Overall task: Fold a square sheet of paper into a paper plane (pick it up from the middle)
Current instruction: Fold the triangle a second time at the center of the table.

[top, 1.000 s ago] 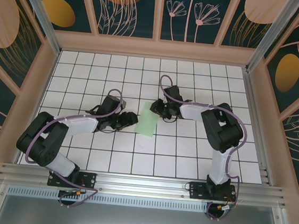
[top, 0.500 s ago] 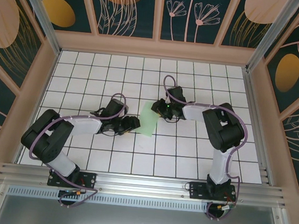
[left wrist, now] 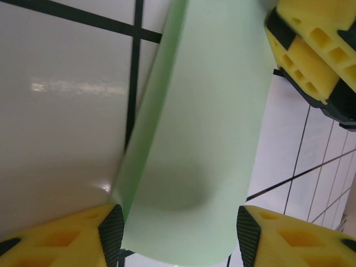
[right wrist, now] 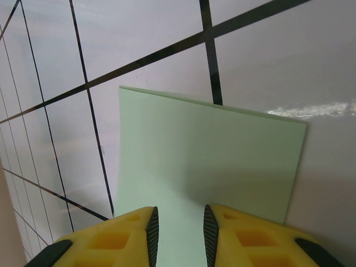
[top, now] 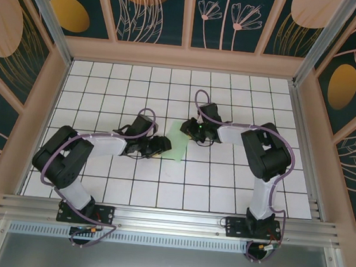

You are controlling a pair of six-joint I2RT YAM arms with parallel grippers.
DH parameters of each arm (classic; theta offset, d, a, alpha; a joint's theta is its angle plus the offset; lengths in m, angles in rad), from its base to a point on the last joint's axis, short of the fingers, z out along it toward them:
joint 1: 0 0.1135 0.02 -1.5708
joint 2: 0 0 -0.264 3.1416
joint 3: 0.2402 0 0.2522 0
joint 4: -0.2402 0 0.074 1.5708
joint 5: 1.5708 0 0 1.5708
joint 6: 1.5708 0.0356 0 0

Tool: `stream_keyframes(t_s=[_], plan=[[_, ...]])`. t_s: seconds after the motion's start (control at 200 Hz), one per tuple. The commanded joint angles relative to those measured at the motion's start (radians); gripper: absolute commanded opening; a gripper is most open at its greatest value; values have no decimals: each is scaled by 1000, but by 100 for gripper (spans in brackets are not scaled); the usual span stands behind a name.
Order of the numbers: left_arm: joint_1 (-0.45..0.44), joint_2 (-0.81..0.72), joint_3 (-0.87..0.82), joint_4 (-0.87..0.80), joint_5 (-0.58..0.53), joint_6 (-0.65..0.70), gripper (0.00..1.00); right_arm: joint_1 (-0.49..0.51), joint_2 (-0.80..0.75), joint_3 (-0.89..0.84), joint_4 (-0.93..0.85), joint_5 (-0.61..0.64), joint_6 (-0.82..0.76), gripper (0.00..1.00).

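Observation:
The square sheet of paper point(top: 177, 144) lies folded into a pale mint-green strip on the white gridded floor, between my two grippers. My left gripper point(top: 158, 146) is at its left edge. In the left wrist view the paper point(left wrist: 214, 111) bulges up between that gripper's point(left wrist: 179, 229) wide-apart jaws, with a folded edge against the left pad point(left wrist: 112, 227). My right gripper point(top: 191, 130) is at the strip's far right corner. Its jaws point(right wrist: 179, 227) stand a narrow gap apart, low over the flat paper point(right wrist: 211, 150). The right gripper's yellow fingers point(left wrist: 311, 50) also appear beyond the paper in the left wrist view.
Black grid lines cross the white floor point(top: 224, 176). Wooden frame walls point(top: 186, 58) with patterned panels ring it on three sides. The aluminium rail point(top: 169, 220) carrying the arm bases runs along the near edge.
My left gripper has slid right and reached the paper's left edge. My right gripper shifted slightly, and the paper moved a little with it.

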Motion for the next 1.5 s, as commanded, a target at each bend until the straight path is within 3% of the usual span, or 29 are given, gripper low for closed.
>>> stream_keyframes(t_s=[0.0, 0.38, 0.716, 0.991, 1.496], plan=[[-6, 16, 29, -11, 36, 27, 59, -14, 90, -62, -119, 78, -8, 31], [-6, 33, 54, 40, 42, 57, 60, -11, 96, -62, -122, 76, -10, 31], [-2, 127, 206, -1, -2, 191, 62, -11, 97, -63, -127, 78, -16, 31], [13, 147, 217, -19, -20, 278, 68, -11, 98, -60, -130, 76, -18, 31], [13, -8, 8, 104, 173, 155, 56, -11, 98, -54, -139, 82, -18, 31]])
